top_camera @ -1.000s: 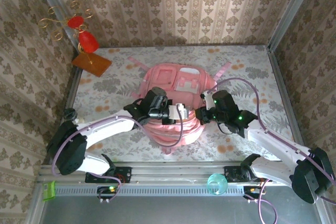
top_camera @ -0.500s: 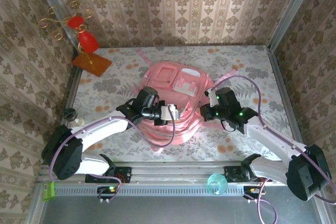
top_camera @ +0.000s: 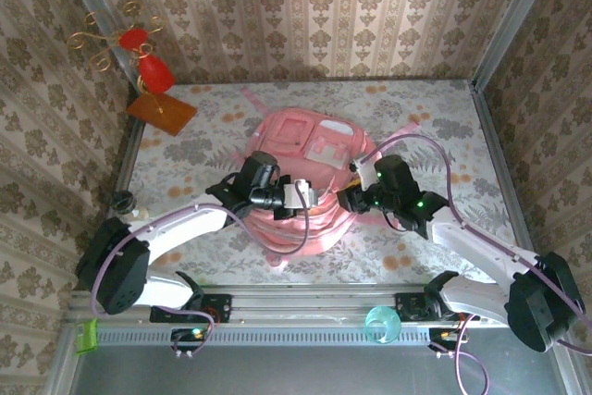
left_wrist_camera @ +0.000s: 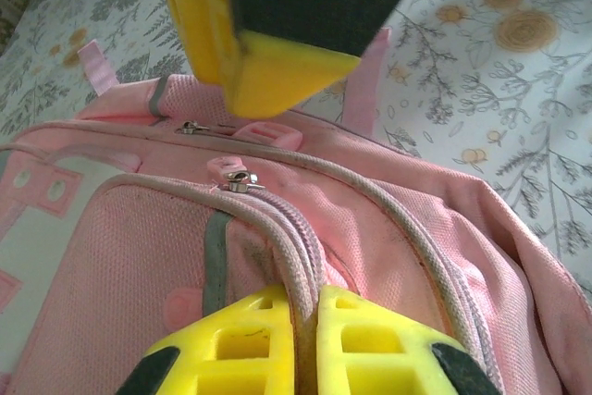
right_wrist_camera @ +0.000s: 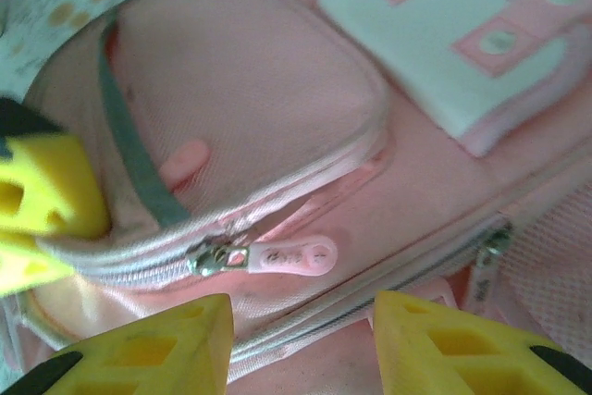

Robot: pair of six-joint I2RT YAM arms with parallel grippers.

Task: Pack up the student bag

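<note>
The bag (top_camera: pixel 310 147) lies in the middle of the table (top_camera: pixel 435 108), left fingers (left_wrist_camera: pixel 250 339) pinching its pocket seam (left_wrist_camera: pixel 298 261), right fingers (right_wrist_camera: pixel 157 349) spread just near the zip pull (right_wrist_camera: pixel 291 256): working the zip seems in hand, and the next move calls for letting go with both grippers and backing away.

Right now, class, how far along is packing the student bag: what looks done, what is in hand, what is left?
Done: the front pocket zip looks partly open past its pink pull tab. In hand: the left tool is shut on the piped edge of the large soft pink fabric backpack; the right tool hovers open over that tab. Left, likely: widening the opening and loading.
</note>
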